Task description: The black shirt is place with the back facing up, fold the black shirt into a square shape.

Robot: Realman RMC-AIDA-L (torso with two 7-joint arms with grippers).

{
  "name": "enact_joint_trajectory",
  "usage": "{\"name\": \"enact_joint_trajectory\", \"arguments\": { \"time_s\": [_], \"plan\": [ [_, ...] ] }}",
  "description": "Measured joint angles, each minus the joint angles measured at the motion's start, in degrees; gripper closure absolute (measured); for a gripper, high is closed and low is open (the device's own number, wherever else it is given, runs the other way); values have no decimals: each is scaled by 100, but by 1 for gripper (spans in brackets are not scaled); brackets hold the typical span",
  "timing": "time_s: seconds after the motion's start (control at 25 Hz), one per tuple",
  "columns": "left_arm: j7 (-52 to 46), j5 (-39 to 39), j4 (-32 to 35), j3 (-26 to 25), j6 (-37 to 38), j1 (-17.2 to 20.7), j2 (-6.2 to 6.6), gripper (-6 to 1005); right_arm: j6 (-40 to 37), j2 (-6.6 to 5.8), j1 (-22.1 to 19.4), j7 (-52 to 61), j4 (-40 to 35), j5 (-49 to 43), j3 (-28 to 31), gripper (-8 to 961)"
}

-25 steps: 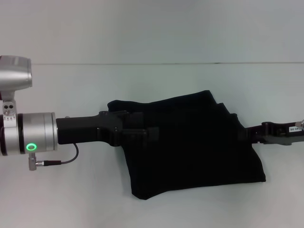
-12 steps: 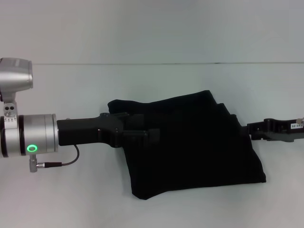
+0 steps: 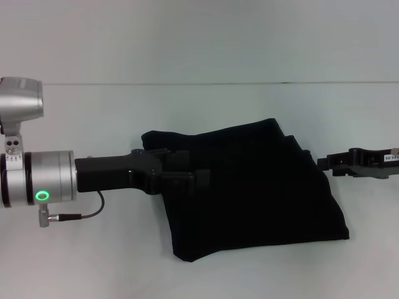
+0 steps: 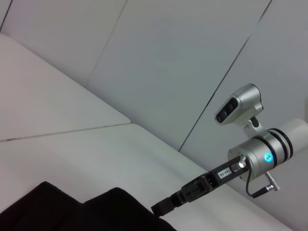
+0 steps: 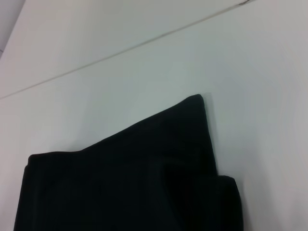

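Note:
The black shirt (image 3: 262, 193) lies folded into a rough, skewed square at the middle of the white table (image 3: 93, 261). My left gripper (image 3: 194, 167) reaches in from the left, high over the shirt's left edge, and stands open with its fingers above the dark cloth. Just off the shirt's right edge, my right gripper (image 3: 323, 164) is apart from the fabric. The left wrist view shows a shirt (image 4: 72, 211) corner with the right gripper (image 4: 161, 208) beside it. The right wrist view shows the shirt's (image 5: 120, 187) layered corner.
The white table runs back to a pale wall (image 3: 199, 37). Bare tabletop surrounds the shirt on all sides. A thin cable (image 3: 87, 208) hangs under the left wrist.
My right gripper has opened wider, off the shirt's right edge. The left gripper and the shirt have hardly moved.

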Motion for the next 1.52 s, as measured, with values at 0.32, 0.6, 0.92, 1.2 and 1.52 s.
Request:
{"name": "enact_joint_trajectory", "arguments": {
  "time_s": [0.32,0.6,0.92,1.2,1.52],
  "plan": [
    [18,6,-52,0,-6,-34,-9,106,42,87,65,-38,59,-24,-36,432],
    [32,13,-52,0,-16,-15,-10,107,144,170,90,-64,78,-33,-46,493],
    [34,22,-52,0,-17,-1,0,109,262,201,82,-91,135,-14,-43,618],
    [18,31,-52,7,-7,-1,8,110,84,186,77,-162,58,6,-12,757],
    [7,34,-52,0,-9,-12,-6,111,-104,182,119,-164,-134,9,-22,859]
  ]
}}
